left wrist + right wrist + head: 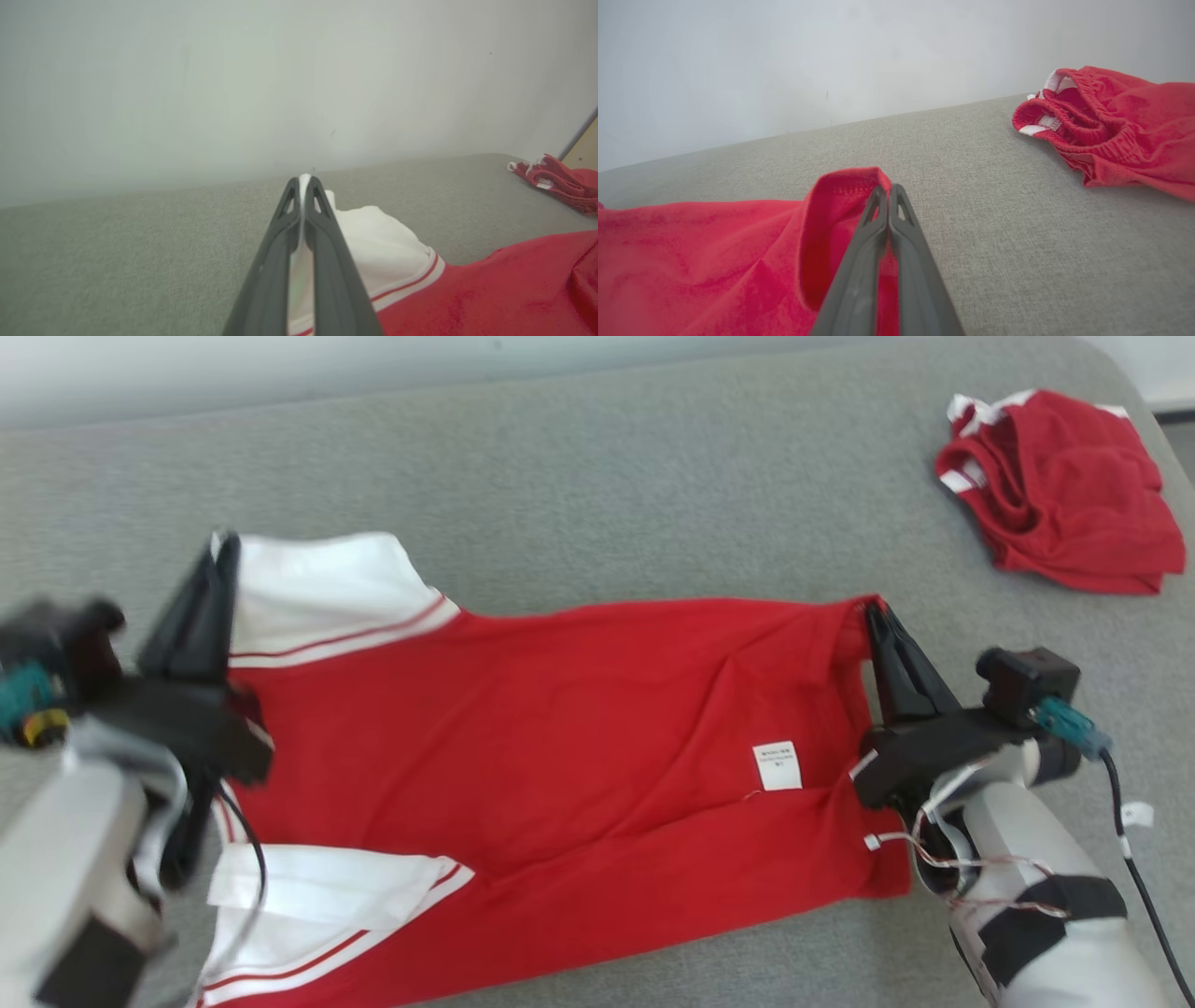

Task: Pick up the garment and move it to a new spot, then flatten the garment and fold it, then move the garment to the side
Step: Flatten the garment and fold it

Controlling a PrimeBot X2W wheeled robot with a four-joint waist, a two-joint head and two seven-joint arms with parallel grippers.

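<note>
The garment (560, 737) is a red shirt with white sleeves, spread sideways across the grey surface, a white label showing near its hem. My left gripper (222, 553) is shut on the far white sleeve (373, 238); the white cloth shows pinched between its fingers (303, 184). My right gripper (873, 611) is shut on the far corner of the red hem (845, 186), which stands lifted in a fold beside its tips (888, 189). The near white sleeve (317, 896) lies flat at the lower left.
A second red garment with white trim (1060, 490) lies crumpled at the far right of the grey padded surface (607, 476), also seen in the right wrist view (1120, 126). A pale wall (233, 84) runs behind. The surface's right edge curves off near that heap.
</note>
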